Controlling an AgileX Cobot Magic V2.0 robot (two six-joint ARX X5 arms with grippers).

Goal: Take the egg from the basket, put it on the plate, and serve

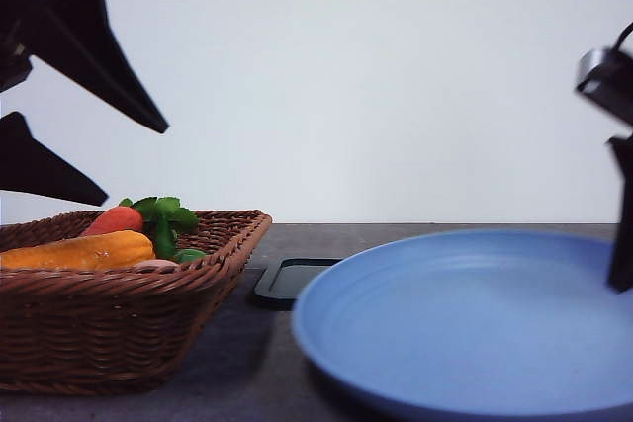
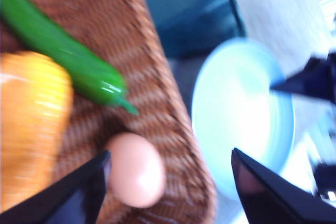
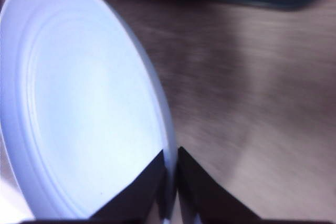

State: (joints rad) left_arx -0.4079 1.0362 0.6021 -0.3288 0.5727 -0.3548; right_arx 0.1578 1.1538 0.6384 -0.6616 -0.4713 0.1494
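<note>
Egg [image 2: 135, 170]: lies in the basket [image 1: 119, 289] near its rim, beside a green pepper [image 2: 68, 61] and a corn cob [image 2: 31, 124]
Left gripper [image 2: 170, 182]: jaws spread wide above the egg, holding nothing
Right gripper [image 3: 171, 174]: jaws pinched on the rim of the plate [image 3: 79, 108]
Plate: held up off the tabletop [image 3: 252, 93], right of the basket

The left black pincer [image 1: 134, 160] hangs raised with its jaws spread wide. The right black pincer [image 3: 170, 174] has its jaws pressed nearly together on a thin rim.
</note>
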